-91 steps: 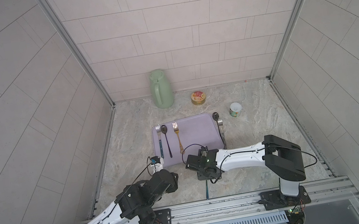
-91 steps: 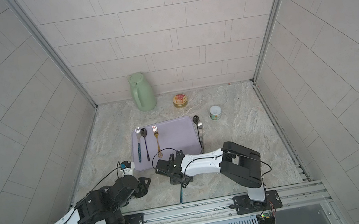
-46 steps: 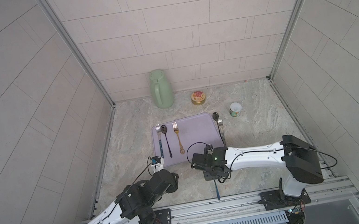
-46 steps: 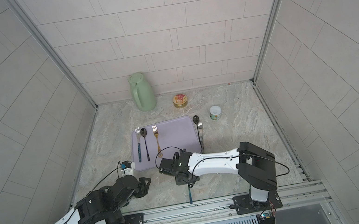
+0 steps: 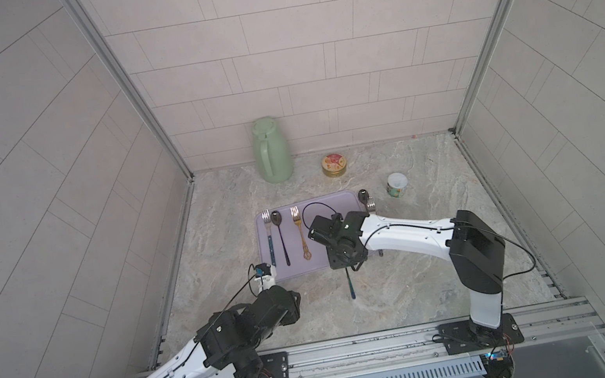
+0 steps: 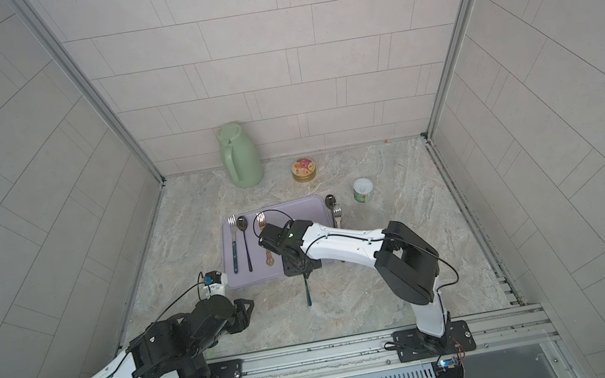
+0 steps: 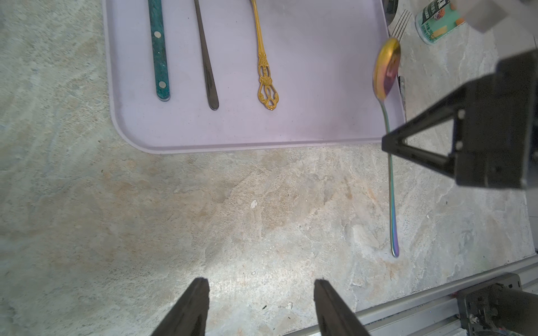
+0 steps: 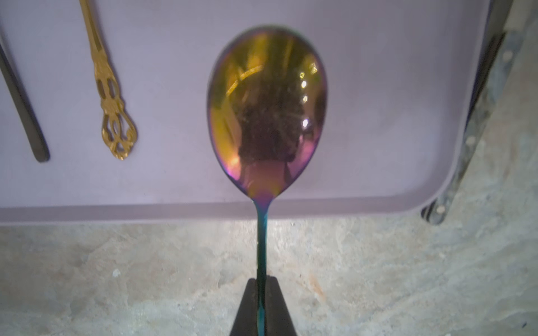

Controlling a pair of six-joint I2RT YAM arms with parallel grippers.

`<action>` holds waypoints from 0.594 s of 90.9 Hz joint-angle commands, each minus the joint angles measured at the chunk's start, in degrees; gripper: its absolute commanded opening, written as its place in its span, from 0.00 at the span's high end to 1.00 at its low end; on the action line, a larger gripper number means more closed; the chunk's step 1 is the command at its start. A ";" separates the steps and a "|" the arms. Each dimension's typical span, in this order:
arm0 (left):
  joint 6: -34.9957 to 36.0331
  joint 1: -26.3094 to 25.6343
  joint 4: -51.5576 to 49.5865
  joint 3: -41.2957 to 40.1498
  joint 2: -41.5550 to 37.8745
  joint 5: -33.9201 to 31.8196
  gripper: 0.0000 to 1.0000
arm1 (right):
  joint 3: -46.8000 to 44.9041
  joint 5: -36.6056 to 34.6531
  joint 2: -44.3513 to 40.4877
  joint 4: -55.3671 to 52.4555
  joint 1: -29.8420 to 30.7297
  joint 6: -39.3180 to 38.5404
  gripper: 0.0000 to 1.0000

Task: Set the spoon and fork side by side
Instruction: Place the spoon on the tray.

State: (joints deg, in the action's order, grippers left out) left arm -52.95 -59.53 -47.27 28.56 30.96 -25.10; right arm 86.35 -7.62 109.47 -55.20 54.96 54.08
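White arms (image 5: 402, 231), black joints (image 5: 475, 249), black cables (image 5: 313, 203), black right gripper (image 8: 262, 283).

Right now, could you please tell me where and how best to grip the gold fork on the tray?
Take the gold fork by its slim mid-handle, I think, coming straight down from above and closing across its width. It lies flat on the tray with room on both sides; the ornate end is wider.
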 commanded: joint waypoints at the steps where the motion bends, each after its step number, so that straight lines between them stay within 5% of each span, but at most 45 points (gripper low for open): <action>1: 0.43 0.29 -0.35 0.10 0.24 -0.39 0.41 | 5.01 0.78 3.22 -0.84 -2.02 -6.20 1.00; 54: -0.66 0.29 0.11 -0.16 1.34 0.66 0.41 | 35.34 2.13 24.71 -6.82 -8.85 -13.66 1.00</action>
State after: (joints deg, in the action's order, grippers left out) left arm -53.21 -59.53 -47.24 28.56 31.94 -24.88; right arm 117.71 -4.95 131.85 -59.22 46.94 41.63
